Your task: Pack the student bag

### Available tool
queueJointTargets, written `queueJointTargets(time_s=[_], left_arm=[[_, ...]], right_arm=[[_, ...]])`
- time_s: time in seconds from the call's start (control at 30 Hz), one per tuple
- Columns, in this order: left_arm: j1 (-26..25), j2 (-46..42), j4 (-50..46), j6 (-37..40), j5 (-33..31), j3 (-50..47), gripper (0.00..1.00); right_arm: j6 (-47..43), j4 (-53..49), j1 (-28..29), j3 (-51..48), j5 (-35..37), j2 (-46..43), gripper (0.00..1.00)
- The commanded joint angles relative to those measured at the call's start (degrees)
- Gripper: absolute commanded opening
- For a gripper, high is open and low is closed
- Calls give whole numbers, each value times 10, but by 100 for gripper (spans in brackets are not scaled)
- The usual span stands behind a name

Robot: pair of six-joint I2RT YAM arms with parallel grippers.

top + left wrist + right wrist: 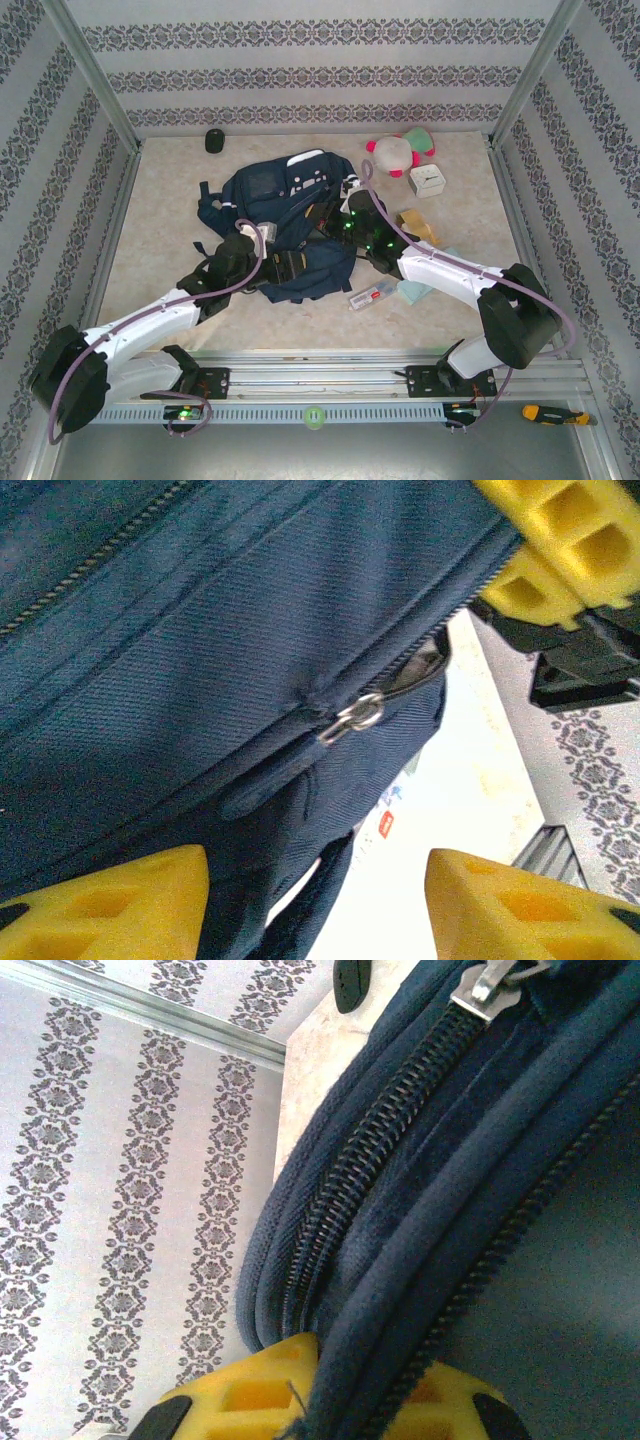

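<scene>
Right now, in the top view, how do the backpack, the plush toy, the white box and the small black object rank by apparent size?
Largest to smallest:
student bag
plush toy
white box
black object
The bag is partly covered, yet clearly largest.

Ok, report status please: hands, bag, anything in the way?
Left hand open, facing silver metal zipper pull. Right hand shut on seam of large navy blue fabric backpack. Hands close together.
</scene>
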Motion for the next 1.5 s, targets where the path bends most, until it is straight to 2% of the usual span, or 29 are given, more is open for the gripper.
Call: queueJointTargets(time_s=[0.0, 0.2, 0.43, 0.5, 0.63, 0.8, 0.93, 1.1, 1.3, 1.37, 1.4, 1.47], left_arm=[[-6, 8, -1, -17, -28, -4, 60], [-6, 49, 113, -17, -31, -9, 64], [-7, 115, 220, -18, -25, 34, 50], [-6, 117, 219, -6, -24, 46, 44], [-7, 100, 199, 19, -29, 54, 39], [-6, 64, 178, 34, -64, 40, 38], [-6, 59, 175, 40, -81, 33, 26], [-6, 70, 173, 47, -58, 42, 10], [-7, 65, 161, 52, -58, 39, 3], [-5, 51, 117, 55, -85, 35, 0], [3, 31, 51, 54, -130, 27, 0], [12, 17, 26, 52, -143, 14, 0]], right_arm=[[8, 49, 6, 26, 2, -9, 0], [9, 49, 9, 30, -2, -9, 0], [9, 47, 10, 24, 1, -13, 0], [9, 48, 10, 22, 2, -14, 0], [7, 46, 9, 16, 5, -16, 0], [7, 46, 8, 18, 2, -15, 0], [5, 44, 8, 21, -3, -13, 0], [2, 41, 4, 18, -1, -18, 0], [-1, 36, -4, 14, -2, -26, 0], [-3, 33, -8, 14, -5, -33, 0], [-5, 31, -12, 14, -10, -38, 0], [-6, 27, -18, 15, -14, -44, 0]])
